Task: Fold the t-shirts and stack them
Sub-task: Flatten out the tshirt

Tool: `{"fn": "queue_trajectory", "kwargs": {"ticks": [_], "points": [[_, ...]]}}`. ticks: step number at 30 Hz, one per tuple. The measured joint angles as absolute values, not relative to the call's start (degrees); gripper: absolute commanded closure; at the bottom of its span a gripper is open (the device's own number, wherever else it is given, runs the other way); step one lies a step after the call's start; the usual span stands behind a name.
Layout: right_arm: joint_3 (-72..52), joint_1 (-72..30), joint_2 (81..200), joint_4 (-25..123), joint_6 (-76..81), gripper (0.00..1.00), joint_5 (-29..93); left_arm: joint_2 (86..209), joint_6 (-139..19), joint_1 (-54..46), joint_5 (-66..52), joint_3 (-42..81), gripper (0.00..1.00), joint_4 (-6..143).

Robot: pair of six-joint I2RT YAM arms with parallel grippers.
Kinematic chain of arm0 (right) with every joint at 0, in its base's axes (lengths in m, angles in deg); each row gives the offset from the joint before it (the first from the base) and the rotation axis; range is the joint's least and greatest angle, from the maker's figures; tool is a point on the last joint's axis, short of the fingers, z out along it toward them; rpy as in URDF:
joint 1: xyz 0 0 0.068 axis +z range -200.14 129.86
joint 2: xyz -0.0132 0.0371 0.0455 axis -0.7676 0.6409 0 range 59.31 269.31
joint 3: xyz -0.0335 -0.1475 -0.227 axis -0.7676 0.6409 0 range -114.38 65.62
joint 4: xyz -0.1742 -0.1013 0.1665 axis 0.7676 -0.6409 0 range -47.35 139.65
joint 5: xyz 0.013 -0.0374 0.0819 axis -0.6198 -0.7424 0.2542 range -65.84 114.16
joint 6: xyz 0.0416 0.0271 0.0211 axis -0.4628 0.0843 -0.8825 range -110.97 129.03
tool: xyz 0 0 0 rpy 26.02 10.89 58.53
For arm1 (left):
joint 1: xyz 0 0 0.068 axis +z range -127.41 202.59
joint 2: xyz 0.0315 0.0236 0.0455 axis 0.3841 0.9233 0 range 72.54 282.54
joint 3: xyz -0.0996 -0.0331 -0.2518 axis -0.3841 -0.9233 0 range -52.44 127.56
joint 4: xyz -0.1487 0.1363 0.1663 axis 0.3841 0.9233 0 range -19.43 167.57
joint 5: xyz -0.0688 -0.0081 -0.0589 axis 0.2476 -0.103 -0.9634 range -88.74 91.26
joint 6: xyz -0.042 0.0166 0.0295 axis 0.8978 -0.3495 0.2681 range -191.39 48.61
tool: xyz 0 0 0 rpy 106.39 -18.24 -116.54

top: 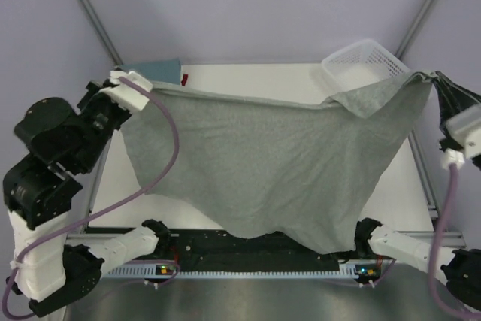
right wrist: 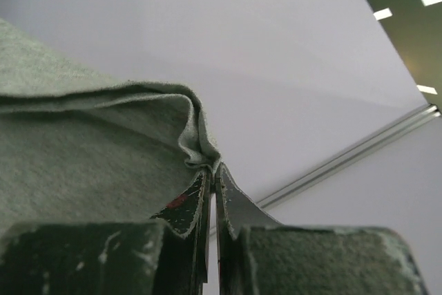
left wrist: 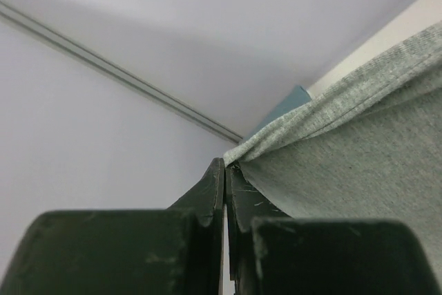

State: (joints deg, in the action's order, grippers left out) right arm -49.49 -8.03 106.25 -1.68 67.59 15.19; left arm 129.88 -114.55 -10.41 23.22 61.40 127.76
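Hidden: the heather-grey t-shirt (top: 278,163) hangs spread out like a curtain, so we see little of the white table (top: 248,77) behind it.
Cut off: we make out only a corner of a folded teal-blue t-shirt (top: 154,71) above the grey shirt's top left corner, and a sliver of red cloth (top: 185,79) just beside it.
Hard to make out: we cannot tell whether the grey shirt's lowest tip touches the dark strip between the arm bases.
Left gripper (left wrist: 226,167): fingers pressed together, pinching the grey shirt's top left corner at its hemmed edge.
Right gripper (right wrist: 212,169): fingers pressed together on a bunched fold at the grey shirt's top right corner.
T-shirt: held in the air between both grippers, with its top edge stretched and its lower edge sagging.
Basket: a white lattice basket (top: 361,62) stands behind the grey shirt's top right corner, and the cloth overlaps its near corner.
In the way: we see a purple cable (top: 171,137) looping across the grey shirt's left side.
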Motion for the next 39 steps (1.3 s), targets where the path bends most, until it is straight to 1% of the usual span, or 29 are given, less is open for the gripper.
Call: {"fn": "queue_trajectory", "kwargs": {"ticks": [4,7,10,15,18,22,24,27,31,34,39], "points": [[-47.2,-8.06,110.58,-1.42,68.62,1.0,10.05,131.32,-114.31,-10.41,24.25,54.08,1.0,125.77],[-46.83,-9.76,116.28,0.59,68.8,1.0,7.93,135.34,-114.37,-10.32,27.57,50.65,1.0,120.46],[-45.14,-17.96,122.62,5.18,65.47,1.0,10.49,140.7,-113.96,-9.84,31.18,47.39,1.0,111.61],[-38.15,-31.25,130.92,11.08,57.12,1.0,17.61,149.38,-113.63,-8.31,34.3,44.07,1.0,100.64],[-39.04,-35.81,136.98,12.68,53.17,1.0,20.43,154.93,-115.29,-7.13,35.94,44.9,1.0,93.58],[-50.94,-38.53,146.57,14.8,49.91,1.0,21.85,164.55,-119.11,-5.42,38.15,53.51,1.0,86.1],[-55.63,-39.2,148.61,16.59,49.54,1.0,21.92,168.48,-121.26,-4.88,38.76,58.97,1.0,83.35],[-59.66,-40.45,148.26,19.17,50.02,1.0,21.9,172.39,-124.47,-4.27,39.5,66.14,1.0,79.43],[-59.26,-41.06,143.95,21.44,52.34,1.0,22.47,172.37,-127.73,-4.07,39.72,67.87,1.0,74.06],[-53.25,-41.06,137.22,20.92,54.11,1.0,26.33,169.68,-128.34,-4.03,39.2,63.26,1.0,71.72],[-39.85,-41.04,125.42,11.74,59.57,1.0,36.02,160.98,-126.52,-4.0,34.17,47.13,1.0,75.94]]}}
